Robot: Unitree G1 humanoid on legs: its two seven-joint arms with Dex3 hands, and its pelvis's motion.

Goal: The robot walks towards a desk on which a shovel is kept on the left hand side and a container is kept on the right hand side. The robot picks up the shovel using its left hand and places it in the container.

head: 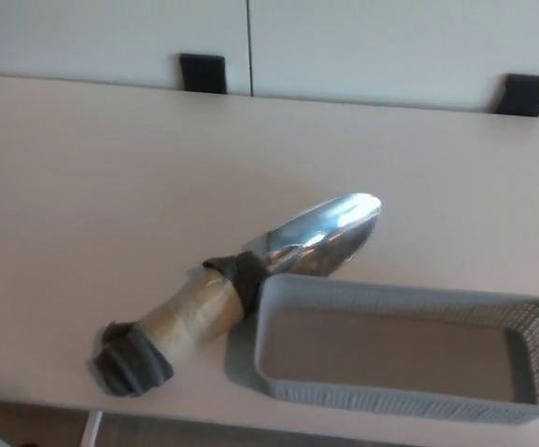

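Head view shows neither hand nor any arm, so how the fingers stand cannot be told. On the pale desk (83, 186) the shovel (241, 279) lies slantwise, on the left side. Its dark handle end is near the front edge and its shiny metal blade points up and to the right. The handle is wrapped in tan tape, with a dark band where it meets the blade. The grey mesh container (399, 358) sits at the front right, empty. Its far left corner is just beside the blade; whether they touch is unclear.
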